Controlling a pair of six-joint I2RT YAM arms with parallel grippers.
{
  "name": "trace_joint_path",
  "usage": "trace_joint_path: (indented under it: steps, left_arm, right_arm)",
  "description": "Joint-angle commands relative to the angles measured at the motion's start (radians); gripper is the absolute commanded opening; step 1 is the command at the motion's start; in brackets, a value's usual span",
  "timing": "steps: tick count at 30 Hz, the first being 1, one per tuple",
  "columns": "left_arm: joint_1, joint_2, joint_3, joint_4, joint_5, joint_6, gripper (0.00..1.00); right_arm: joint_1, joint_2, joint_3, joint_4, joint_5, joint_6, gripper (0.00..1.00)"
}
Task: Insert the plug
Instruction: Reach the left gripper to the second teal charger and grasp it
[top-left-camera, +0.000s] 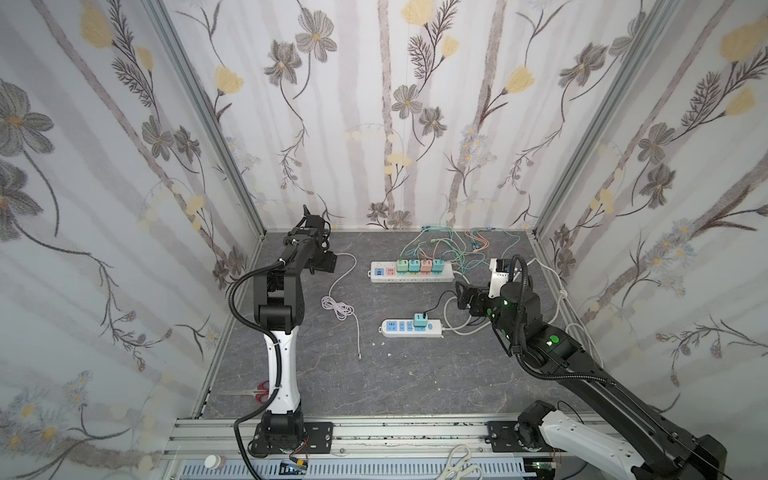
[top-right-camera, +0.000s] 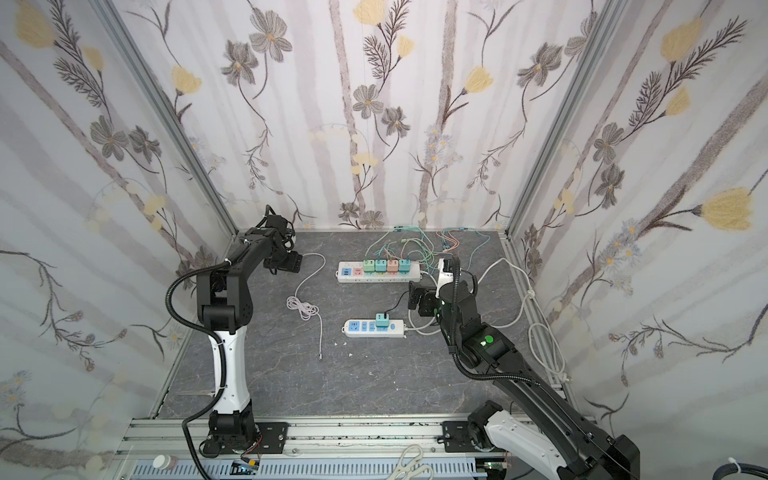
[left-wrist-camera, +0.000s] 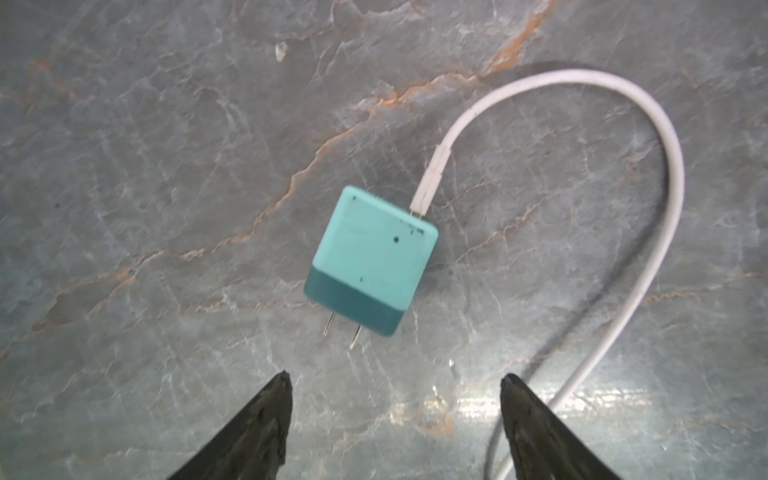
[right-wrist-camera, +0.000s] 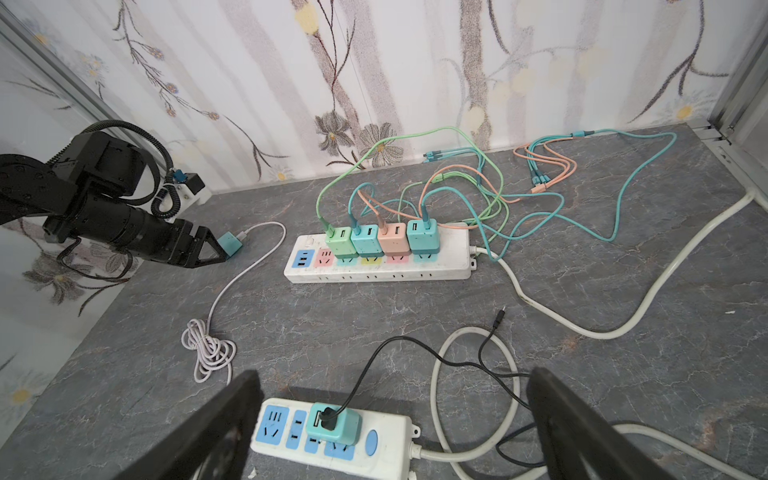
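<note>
Left gripper (left-wrist-camera: 395, 382): jaws apart, holding nothing, over the far-left counter (left-wrist-camera: 166, 166). The teal plug (left-wrist-camera: 370, 259) lies flat just ahead of the fingertips, prongs toward them; a white cable (left-wrist-camera: 665, 174) runs from its back. Right gripper (right-wrist-camera: 395, 372): jaws wide, empty, above the near power strip (right-wrist-camera: 386, 453), which carries one teal charger (right-wrist-camera: 336, 428). The far power strip (right-wrist-camera: 449, 257) carries four chargers. Markings on both strips are too small to read
</note>
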Motion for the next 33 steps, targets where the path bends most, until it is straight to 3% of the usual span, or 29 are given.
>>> trace_joint_path:
  steps: [1,7,10,23,28,33]
  left_arm:
    - [0.02,0.072,0.101,-0.087,-0.01,0.049,0.77]
    - [0.028,0.194,0.263,-0.17,-0.019,0.083,0.76]
    - [0.028,0.223,0.306,-0.202,0.027,0.107,0.76]
    - [0.027,0.204,0.305,-0.244,0.145,0.177,0.58]
    - [0.027,0.21,0.296,-0.207,0.072,0.167,0.63]
    - [0.027,0.221,0.296,-0.203,0.088,0.165,0.63]
  right_arm:
    - [-0.008,-0.008,-0.002,0.023,-0.015,0.003,0.99]
    - [-0.019,-0.007,0.004,0.008,-0.005,0.006,0.99]
    - [-0.026,-0.002,0.01,0.009,-0.002,0.008,1.0]
    - [-0.04,0.042,0.036,-0.009,-0.019,0.023,0.99]
    - [-0.041,0.041,0.034,-0.019,-0.022,0.024,0.99]
    - [-0.043,0.042,0.035,-0.023,-0.027,0.025,0.99]
